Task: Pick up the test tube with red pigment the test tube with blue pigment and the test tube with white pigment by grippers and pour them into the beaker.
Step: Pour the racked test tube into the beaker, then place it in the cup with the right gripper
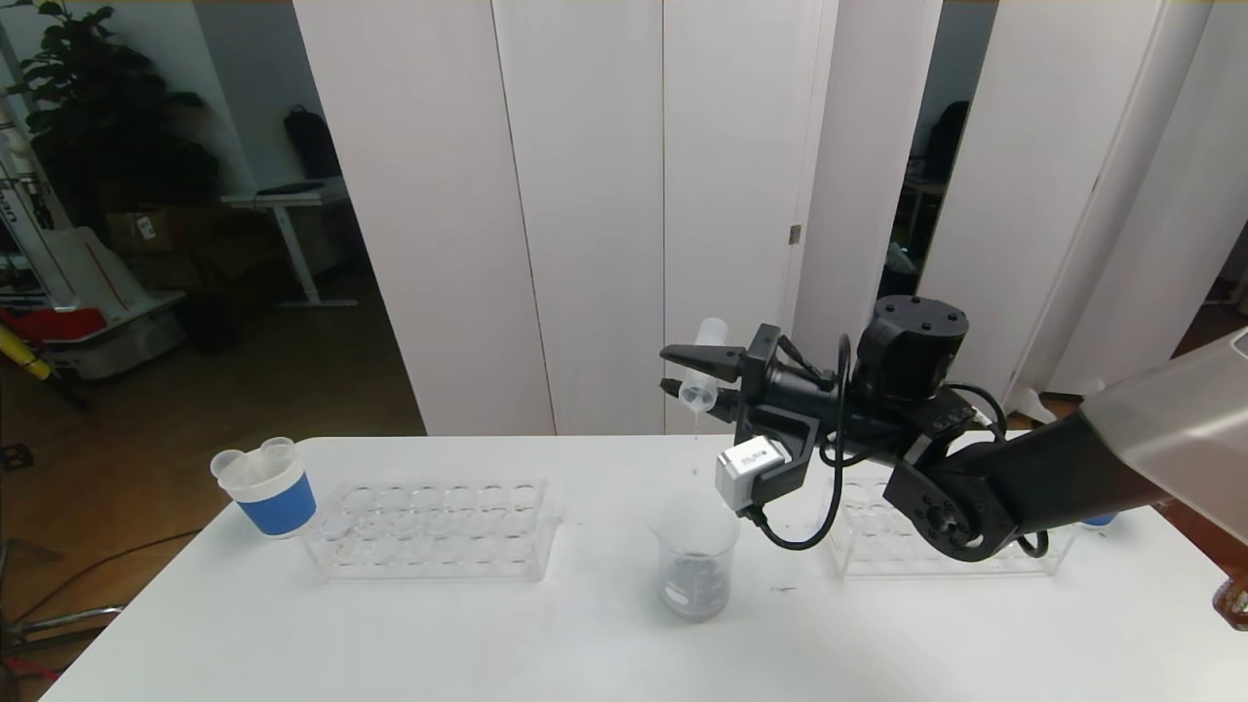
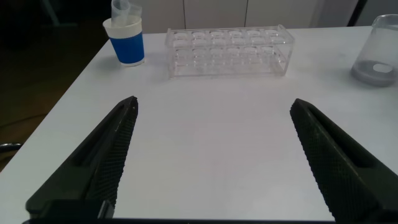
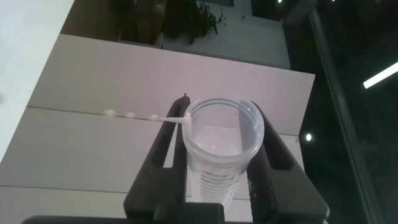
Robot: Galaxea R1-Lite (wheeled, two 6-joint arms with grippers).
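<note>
**A:** so what's the right gripper point(image 1: 694, 375) up to?

**B:** it's clamped on the test tube with white pigment point(image 1: 704, 363) — tube tipped mouth-down, high above the beaker point(image 1: 695, 558), with a thin pale stream and a few drops falling off the rim.

**A:** where's the beaker sitting?

**B:** middle of the white table point(image 1: 487, 634), between two clear tube racks point(image 1: 434, 528), murky grey liquid at the bottom.

**A:** and the left gripper point(image 2: 214, 165)?

**B:** parked low over the near-left table — fingers spread wide, holding nothing. A blue paper cup point(image 1: 273, 487) is far left.
</note>
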